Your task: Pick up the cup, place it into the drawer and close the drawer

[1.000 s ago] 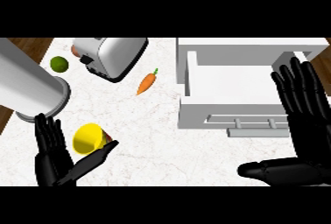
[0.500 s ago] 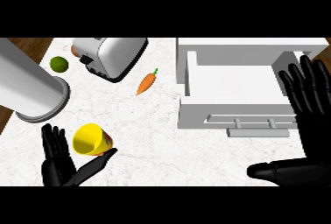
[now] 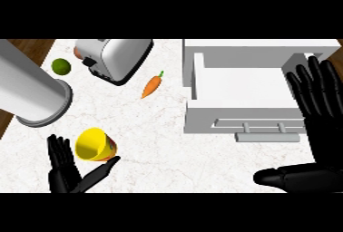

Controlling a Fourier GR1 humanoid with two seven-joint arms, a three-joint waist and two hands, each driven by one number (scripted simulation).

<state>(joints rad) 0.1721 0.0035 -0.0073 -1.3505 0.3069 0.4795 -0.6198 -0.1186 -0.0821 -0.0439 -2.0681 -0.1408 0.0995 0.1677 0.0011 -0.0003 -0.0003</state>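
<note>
Head view: cup (image 3: 95, 145) stood upright on the counter (image 3: 167, 149), lower left, yellow mouth facing up, well apart from the drawer (image 3: 248, 97). Left hand (image 3: 70, 170) sat just below it, fingers straight and spread, thumb angled up toward the cup's base. Thumb tip looked close to or touching the cup; couldn't tell which. Nothing was held.

Versus half a second earlier: left hand had slid lower toward the bottom edge, with less of the forearm showing. Cup looked unmoved, still upright. A second ago the hand was higher still, alongside the cup.

Right hand (image 3: 321, 108) was at the right edge, fingers straight and pointing up, overlapping the drawer's right side, thumb stretched left along the bottom. It held nothing. Compared with a second ago it had drifted right and slightly up; little change over the last half second.

Drawer was pulled open, white, interior bare, handle (image 3: 268, 131) on the front facing the robot. Its position matched both earlier frames.

Other items, all unchanged:
- carrot (image 3: 153, 85) between toaster and drawer, tip pointing down-left
- toaster (image 3: 112, 58) at top centre-left, tilted
- lime (image 3: 61, 66) left of the toaster
- large grey cylinder (image 3: 30, 93) standing upright on the left side, rimmed base on the counter
</note>
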